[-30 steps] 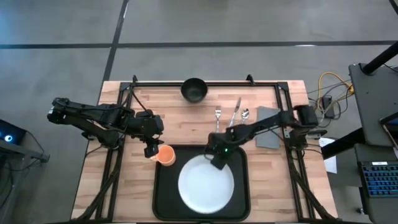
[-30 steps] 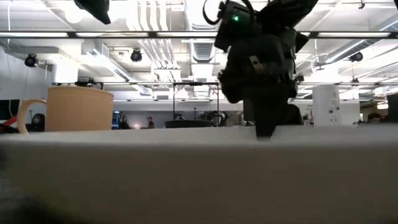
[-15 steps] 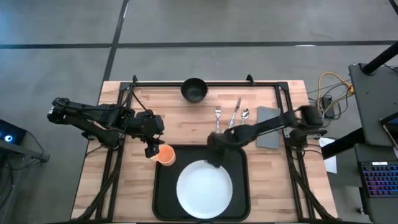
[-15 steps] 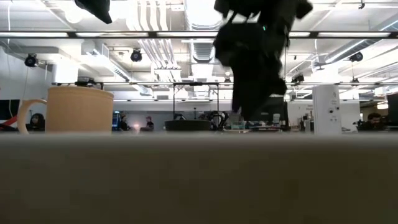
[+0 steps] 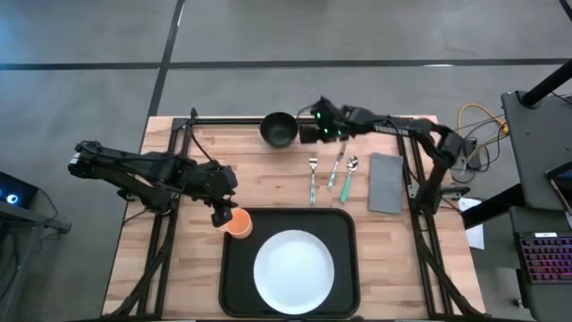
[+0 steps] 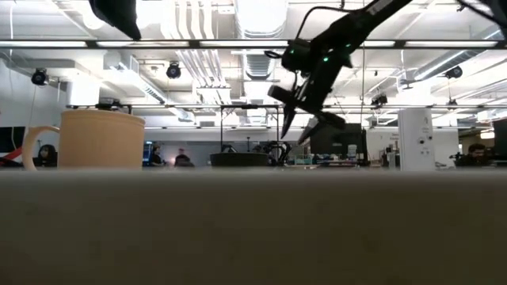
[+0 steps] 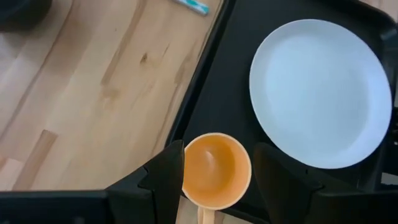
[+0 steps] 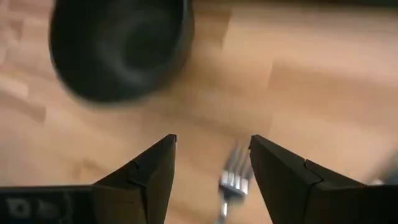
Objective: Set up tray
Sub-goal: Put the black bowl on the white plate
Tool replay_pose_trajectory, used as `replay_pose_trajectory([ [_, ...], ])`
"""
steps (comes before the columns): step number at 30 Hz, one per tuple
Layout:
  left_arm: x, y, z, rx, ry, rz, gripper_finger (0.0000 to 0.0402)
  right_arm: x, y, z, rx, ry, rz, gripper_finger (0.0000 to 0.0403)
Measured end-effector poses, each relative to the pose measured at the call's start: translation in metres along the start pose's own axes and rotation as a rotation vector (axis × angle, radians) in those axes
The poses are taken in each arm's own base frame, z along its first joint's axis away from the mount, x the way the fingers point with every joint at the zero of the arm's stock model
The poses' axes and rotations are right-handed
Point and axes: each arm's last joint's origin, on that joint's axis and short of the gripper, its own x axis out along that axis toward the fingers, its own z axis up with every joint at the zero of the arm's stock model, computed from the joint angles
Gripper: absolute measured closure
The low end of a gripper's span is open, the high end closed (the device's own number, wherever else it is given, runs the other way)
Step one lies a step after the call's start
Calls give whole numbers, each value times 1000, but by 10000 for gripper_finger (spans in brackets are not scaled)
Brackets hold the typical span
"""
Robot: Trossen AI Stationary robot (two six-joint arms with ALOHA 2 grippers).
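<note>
A plate (image 5: 295, 269) is lying on the tray (image 5: 234, 268); a cup (image 5: 238, 223) is sitting at its far-left corner.

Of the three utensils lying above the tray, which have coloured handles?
All three, the fork, the spoon and the middle one between them: their handles are teal-green.

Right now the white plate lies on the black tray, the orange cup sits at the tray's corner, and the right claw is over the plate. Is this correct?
Not quite. The white plate lies on the black tray and the orange cup sits at its corner, but the right claw is not over the plate. The high view shows it at the table's far side, beside the black bowl.
</note>
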Motion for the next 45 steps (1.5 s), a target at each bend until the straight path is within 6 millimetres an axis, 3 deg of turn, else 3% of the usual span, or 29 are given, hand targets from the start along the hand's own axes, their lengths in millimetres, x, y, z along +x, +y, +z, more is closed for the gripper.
replay_pose_trajectory([
  [9,5,1,-3,-123,14,11,231,44,8,48,34,33,44,209],
  [21,5,2,-2,-184,-10,41,231,90,11,65,5,107,6,212],
  [25,5,2,-2,-188,-14,45,231,96,11,66,-28,150,-27,257],
  [31,5,2,-2,-198,-14,45,231,98,4,70,-68,194,-68,374],
  [37,5,2,-2,-199,-14,45,231,66,15,70,-153,192,-46,392],
  [41,5,2,-2,-196,-14,45,231,21,27,60,-314,240,-40,393],
  [45,5,2,-2,-174,-13,45,231,-32,43,28,-523,403,32,394],
])
